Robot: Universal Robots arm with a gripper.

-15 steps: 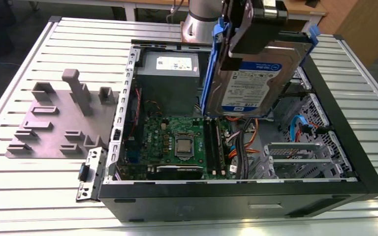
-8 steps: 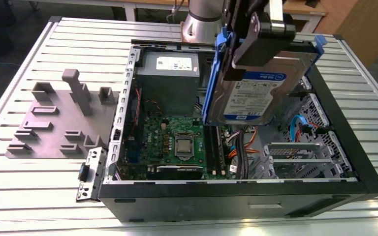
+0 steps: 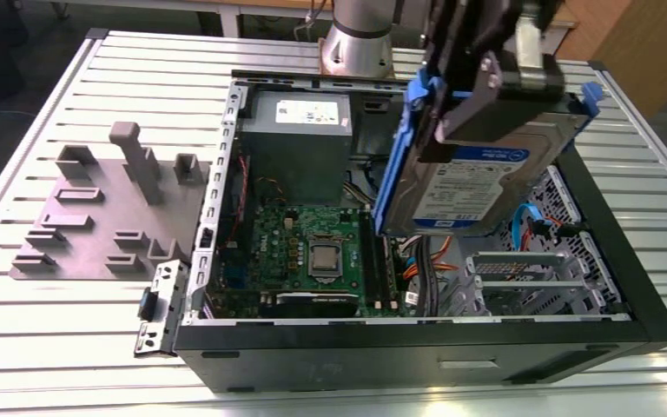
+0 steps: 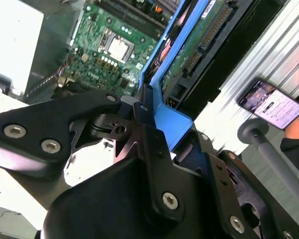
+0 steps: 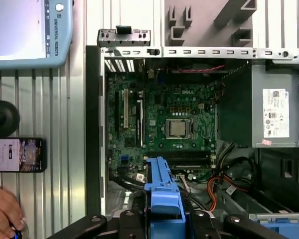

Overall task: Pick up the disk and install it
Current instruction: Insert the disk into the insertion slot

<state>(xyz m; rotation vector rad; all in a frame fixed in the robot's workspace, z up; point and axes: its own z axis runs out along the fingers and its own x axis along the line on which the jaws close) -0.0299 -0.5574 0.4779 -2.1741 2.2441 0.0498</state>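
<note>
Blue-bracketed and clamped in the pincer (image 3: 490, 82), the disk (image 3: 472, 187) hangs tilted above the open computer case (image 3: 611, 261) on the bench (image 3: 32, 330), so it is picked up but not yet seated in its bay.

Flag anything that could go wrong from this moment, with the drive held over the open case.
1. The gripper holds the disk tilted above the open computer case; a slip could drop it onto the motherboard.
2. Orange and blue cables lie loose beneath the disk and could snag its blue bracket.
3. A person's hand rests beside a phone near the case, close to the arm's working area.
</note>
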